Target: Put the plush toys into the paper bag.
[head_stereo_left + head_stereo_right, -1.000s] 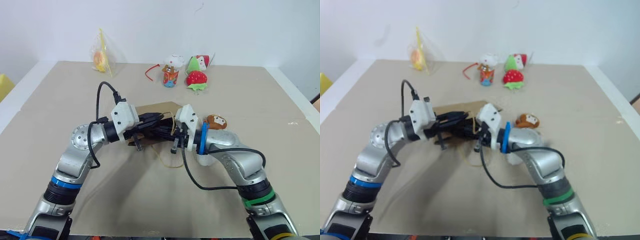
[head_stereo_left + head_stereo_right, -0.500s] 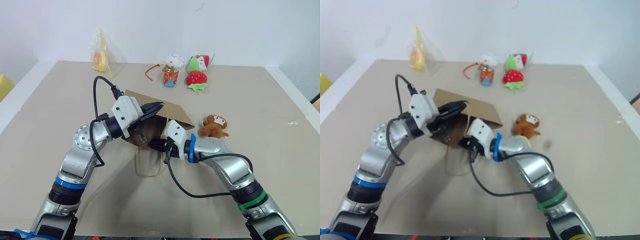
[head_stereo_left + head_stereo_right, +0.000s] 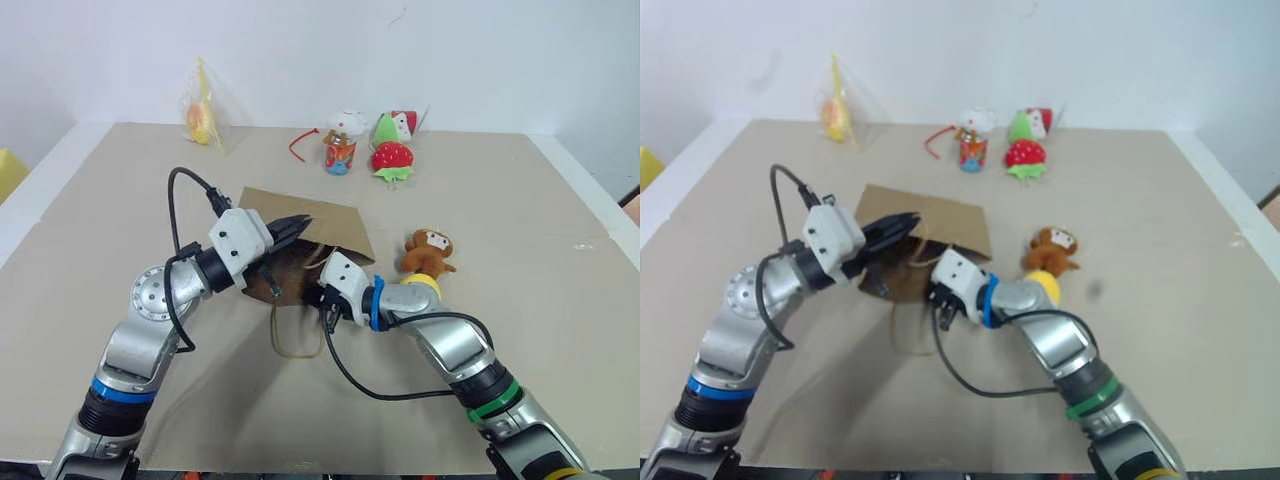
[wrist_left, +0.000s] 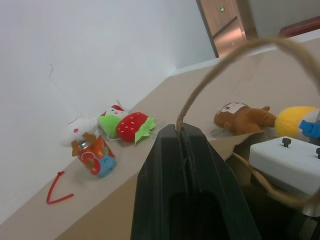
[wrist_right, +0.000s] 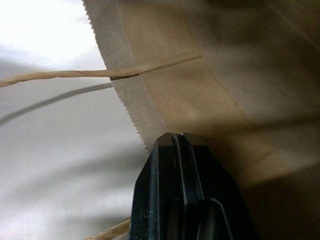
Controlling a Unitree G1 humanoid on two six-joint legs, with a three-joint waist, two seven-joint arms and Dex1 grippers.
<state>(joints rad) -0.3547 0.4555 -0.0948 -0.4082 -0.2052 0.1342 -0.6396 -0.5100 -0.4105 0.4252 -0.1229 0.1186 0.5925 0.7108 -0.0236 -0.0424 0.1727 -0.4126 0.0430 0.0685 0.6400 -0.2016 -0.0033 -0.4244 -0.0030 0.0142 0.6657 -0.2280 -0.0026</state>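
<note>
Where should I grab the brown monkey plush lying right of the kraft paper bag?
Grip the brown monkey plush across its soft body, just below the tan-faced head, coming from above. It lies low on the table with open space around it except the yellow-ended egg toy close beside it, so a top-down approach probably avoids nudging that.

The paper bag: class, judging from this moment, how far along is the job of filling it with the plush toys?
Done: no toy is in the paper bag yet. In hand: the left gripper is shut on the bag's upper edge at a cord handle, the right gripper shut on the lower edge, spreading the mouth. Left: the brown monkey and the white-and-yellow egg lie outside, beside the right arm.
</note>
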